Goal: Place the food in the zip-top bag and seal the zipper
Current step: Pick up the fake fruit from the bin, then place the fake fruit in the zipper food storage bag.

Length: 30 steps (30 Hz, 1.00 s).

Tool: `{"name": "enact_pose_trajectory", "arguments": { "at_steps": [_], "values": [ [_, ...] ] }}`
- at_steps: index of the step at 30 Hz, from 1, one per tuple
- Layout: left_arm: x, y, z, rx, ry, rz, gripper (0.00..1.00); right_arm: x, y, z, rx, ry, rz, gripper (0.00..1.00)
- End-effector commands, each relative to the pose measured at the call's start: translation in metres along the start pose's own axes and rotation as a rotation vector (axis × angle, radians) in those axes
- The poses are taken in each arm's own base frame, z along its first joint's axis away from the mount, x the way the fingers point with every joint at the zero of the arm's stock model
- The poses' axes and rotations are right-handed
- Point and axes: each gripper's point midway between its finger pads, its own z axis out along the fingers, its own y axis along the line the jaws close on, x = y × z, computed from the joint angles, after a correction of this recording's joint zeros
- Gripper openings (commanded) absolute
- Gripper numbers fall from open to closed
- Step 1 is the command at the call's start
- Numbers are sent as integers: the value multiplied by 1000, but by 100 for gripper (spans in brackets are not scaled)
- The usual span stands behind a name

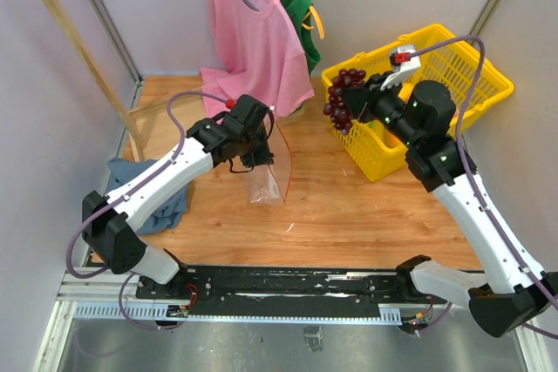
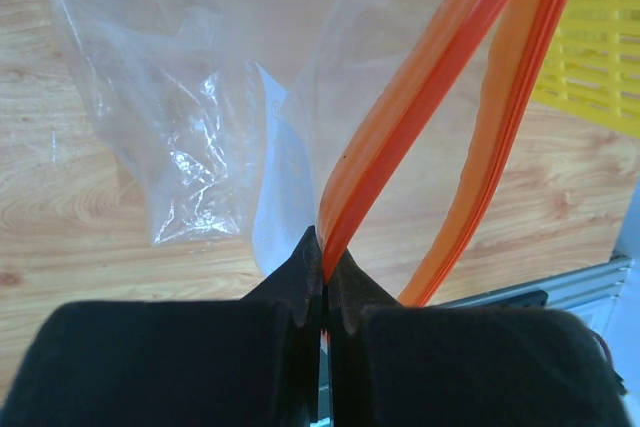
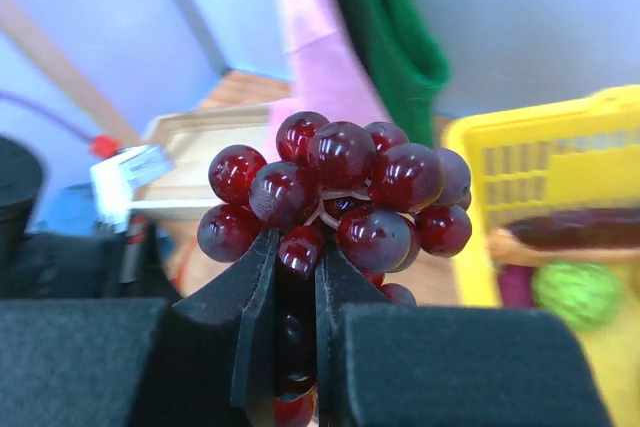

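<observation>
The left gripper [image 2: 322, 277] pinches the zipper [image 2: 420, 97] shut-tight, hanging the open, empty bag [image 2: 180, 97] over the table [image 1: 349, 215]. The right gripper [image 3: 297, 277] clamps the grapes [image 3: 340, 187] at the basket [image 1: 471, 67] rim. Nothing is bagged yet, and more food [image 3: 575, 292] sits in the basket.

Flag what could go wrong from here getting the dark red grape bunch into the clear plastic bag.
1. The right gripper pinches the dark red plastic grape bunch by its middle; it could twist or slip.
2. The left gripper holds the clear crinkly plastic bag by one lip of its orange zipper strip; the mouth looks narrow, so the bunch could catch.
</observation>
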Motion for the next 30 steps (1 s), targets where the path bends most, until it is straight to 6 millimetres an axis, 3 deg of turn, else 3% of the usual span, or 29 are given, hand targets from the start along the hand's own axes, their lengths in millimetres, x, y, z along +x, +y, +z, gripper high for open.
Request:
{"name": "enact_pose_trajectory", "arguments": {
  "at_steps": [1,7,12,20,30],
  "values": [
    [-4,-17,-14,95,-25,-54,0,-20,58,-3,-178,-160,81,1],
    [1,-29,-16,165,-3,-96,0,-1,111,-2,-330,-204,108,1],
    [4,-31,-16,185,3,-113,0,27,130,4,-409,-177,106,1],
    [10,-30,-18,209,15,-118,0,94,134,18,-439,-105,85,1],
    [4,-27,-32,208,-19,-85,0,168,109,28,-362,-1,-26,1]
  ]
}}
